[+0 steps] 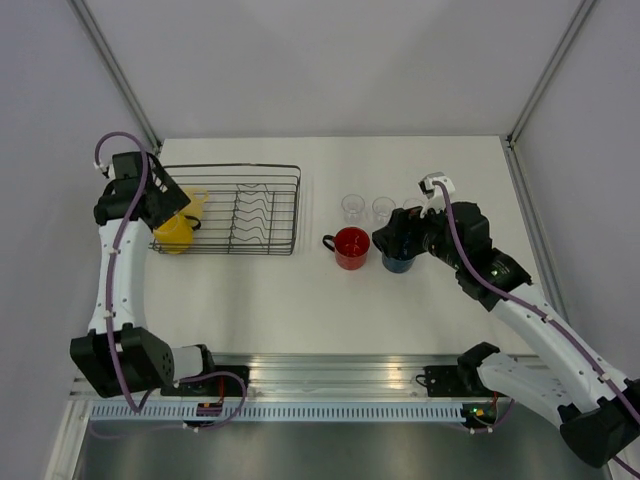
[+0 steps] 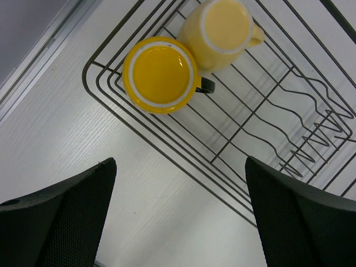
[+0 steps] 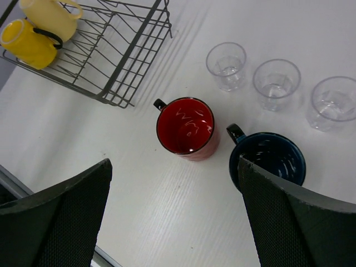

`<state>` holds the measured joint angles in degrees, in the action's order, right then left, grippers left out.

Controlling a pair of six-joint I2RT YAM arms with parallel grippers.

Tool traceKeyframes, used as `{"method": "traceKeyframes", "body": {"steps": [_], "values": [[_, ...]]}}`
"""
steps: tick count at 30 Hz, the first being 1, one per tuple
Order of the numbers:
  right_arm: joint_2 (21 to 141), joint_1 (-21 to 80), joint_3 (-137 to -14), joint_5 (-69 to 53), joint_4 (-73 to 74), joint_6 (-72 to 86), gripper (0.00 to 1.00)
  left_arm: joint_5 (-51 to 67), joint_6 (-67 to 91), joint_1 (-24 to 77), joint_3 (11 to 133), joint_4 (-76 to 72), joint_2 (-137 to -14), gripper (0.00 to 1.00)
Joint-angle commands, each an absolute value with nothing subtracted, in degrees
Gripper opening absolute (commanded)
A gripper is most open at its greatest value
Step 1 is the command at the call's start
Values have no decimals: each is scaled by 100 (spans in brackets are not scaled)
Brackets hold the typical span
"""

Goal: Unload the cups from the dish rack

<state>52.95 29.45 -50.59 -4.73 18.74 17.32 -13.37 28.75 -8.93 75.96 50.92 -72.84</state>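
Both fingers of the left gripper (image 2: 179, 164) fill the bottom corners of the left wrist view. Note that they stand wide apart with nothing between them. You will find this gripper hanging above the left end of the dish rack (image 2: 167, 146).

Two mugs sit in that end of the rack:
- the bright yellow mug (image 2: 159, 74), which has a dark handle, stands in the corner with its mouth down;
- the pale yellow mug (image 2: 222, 28) sits just beside it, further along the rack.

Observe that the right gripper (image 3: 173, 164) is likewise spread wide and grips nothing. It hangs over the white table (image 1: 300, 300), to the right of the rack. The blue mug (image 3: 267, 156) stands on the table, partly hidden behind one finger of this gripper.

Check the other cups on the table:
- the red mug (image 3: 186, 127) stands upright just beside the blue mug, between it and the rack, with its handle turned toward the rack;
- three clear tumblers (image 3: 276, 82) stand upright in a row beyond the two mugs, apart from each other.
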Motion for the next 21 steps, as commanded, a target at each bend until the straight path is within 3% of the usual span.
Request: {"method": "traceKeyframes", "body": {"steps": [1,6,21], "values": [[5177,2944,-4808,-957,880,2171,98,-668,2392,-1256,7692,4466,-7549,100],[5361,2936,-4527,-1142,546,2145,98,-641,1760,-1450,7041,3200,-7786,100],[5405,2936,-4026,-1344,132,1925,98,562,-648,-1960,7278,3085,-8525,100]]}}
